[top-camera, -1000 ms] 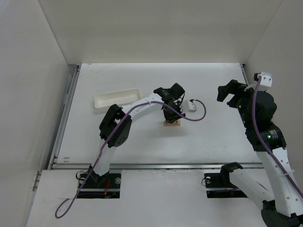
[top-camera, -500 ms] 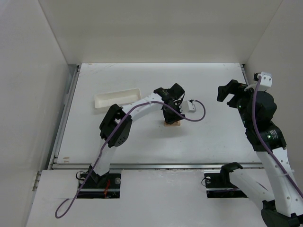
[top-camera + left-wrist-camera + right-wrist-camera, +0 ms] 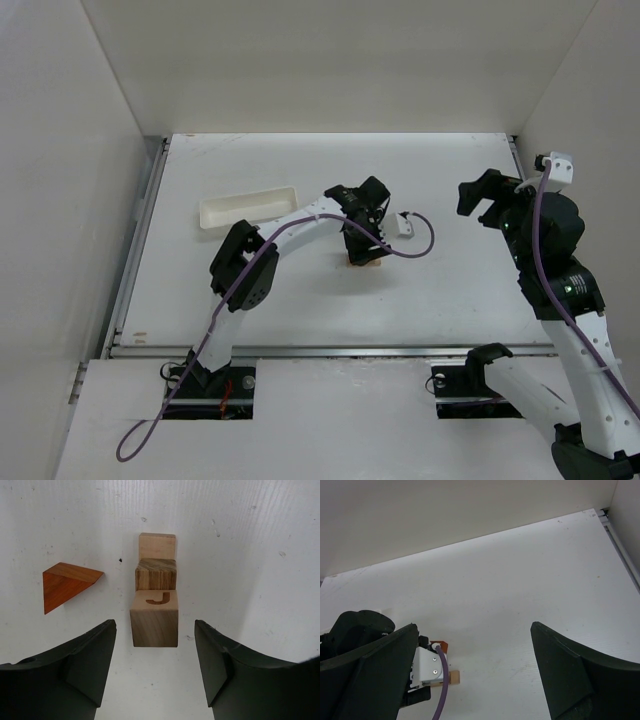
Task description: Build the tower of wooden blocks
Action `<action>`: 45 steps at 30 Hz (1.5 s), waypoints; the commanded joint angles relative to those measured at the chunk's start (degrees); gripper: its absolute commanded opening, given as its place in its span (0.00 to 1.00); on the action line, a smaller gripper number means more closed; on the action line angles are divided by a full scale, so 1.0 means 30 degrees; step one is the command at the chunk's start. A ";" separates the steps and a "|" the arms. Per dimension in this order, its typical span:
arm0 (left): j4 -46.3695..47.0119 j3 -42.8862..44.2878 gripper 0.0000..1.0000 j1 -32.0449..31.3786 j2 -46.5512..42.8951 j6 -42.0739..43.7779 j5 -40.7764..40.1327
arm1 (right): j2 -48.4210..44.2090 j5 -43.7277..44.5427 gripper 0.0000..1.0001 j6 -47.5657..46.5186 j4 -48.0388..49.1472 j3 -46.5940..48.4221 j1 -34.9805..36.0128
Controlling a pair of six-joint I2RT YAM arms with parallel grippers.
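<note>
Counting it up: three tan blocks (image 3: 154, 619) and one orange-red wedge (image 3: 65, 585). In the left wrist view the three blocks sit touching, one behind another up the middle of the frame. The nearest one has a "J" on it. Can't tell from this angle if they're stacked or just lying in a row. The wedge lies flat on the white table (image 3: 450, 280), off to the left of the blocks and clear of them.

The left gripper (image 3: 155, 625) is spread, one finger on each side of the "J" block with a gap both sides, so it's holding nothing. The right gripper (image 3: 474, 626) is at the right of the top view, well away from the blocks, with its jaws wide and nothing between them.

There's also one long white tray (image 3: 245, 208) at upper left of the top view.
</note>
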 commanded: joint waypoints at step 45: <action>0.4648 -0.9089 0.63 0.8883 -1.2491 -0.5299 -0.0167 | 2.3261 -0.6102 0.93 -0.2983 -0.3445 0.9683 0.4165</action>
